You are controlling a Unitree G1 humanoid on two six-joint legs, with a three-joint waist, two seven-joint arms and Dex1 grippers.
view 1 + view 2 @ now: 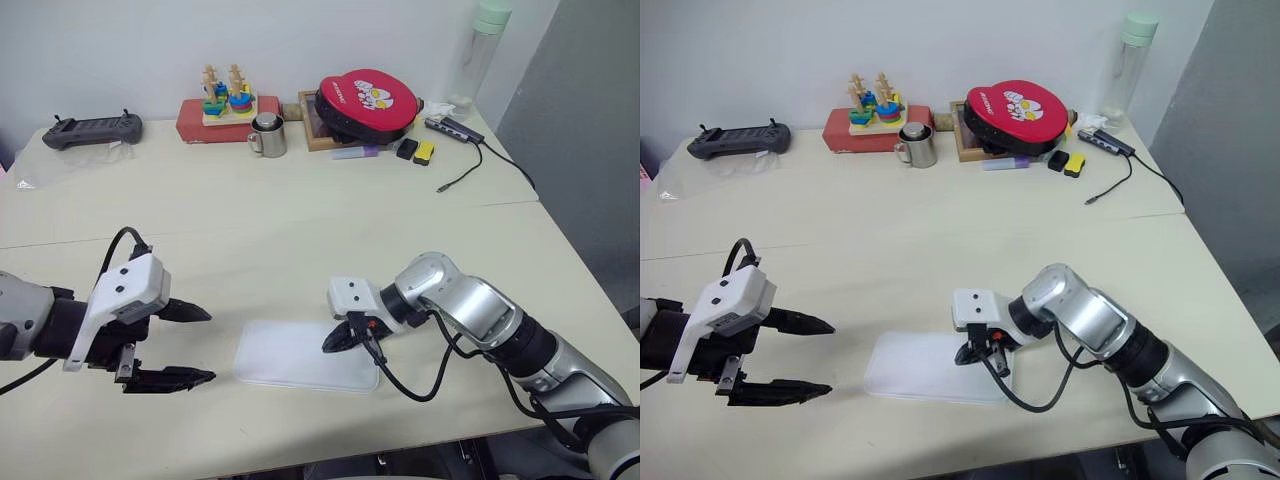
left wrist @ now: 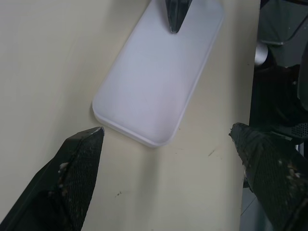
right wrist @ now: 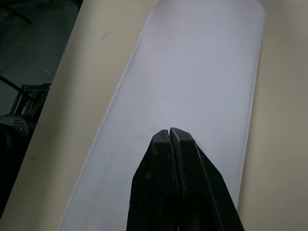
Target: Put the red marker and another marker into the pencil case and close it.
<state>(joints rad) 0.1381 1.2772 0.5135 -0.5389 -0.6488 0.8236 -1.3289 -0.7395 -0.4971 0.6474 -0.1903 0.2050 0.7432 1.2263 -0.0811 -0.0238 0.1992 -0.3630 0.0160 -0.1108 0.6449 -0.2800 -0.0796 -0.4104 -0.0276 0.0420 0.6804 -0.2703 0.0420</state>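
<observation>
The pencil case [image 1: 305, 356] lies flat on the cream worktop [image 1: 300, 240] near its front edge, between the two arms, with its lid down. Its long axis runs roughly across the robot, one short end toward the left arm and the other under the right.

The right hand [image 1: 335, 341] is plainly the nearer. Its two black fingers are pressed together into one point, holding nothing, and that point sits over the right-hand end of the lid, angled down and toward the left. In the right wrist view the joined tips hang just above the white surface, with the case stretching away along the line they point; whether they touch the lid I cannot tell.

The left hand [image 1: 190, 345] stands just off the case's other short end, apart from it, fingers spread wide and empty, aimed at that end. In the left wrist view the rounded corner of the case lies between the two open fingertips [image 2: 84, 144] but beyond them.

The case is a plain white plastic box, rectangular with rounded corners, smooth and unmarked on top, with a thin seam around its rim. Closed as it lies, its contents are hidden, so the likely remaining job is a press on the lid to seat it, and the right hand is placed for that.
</observation>
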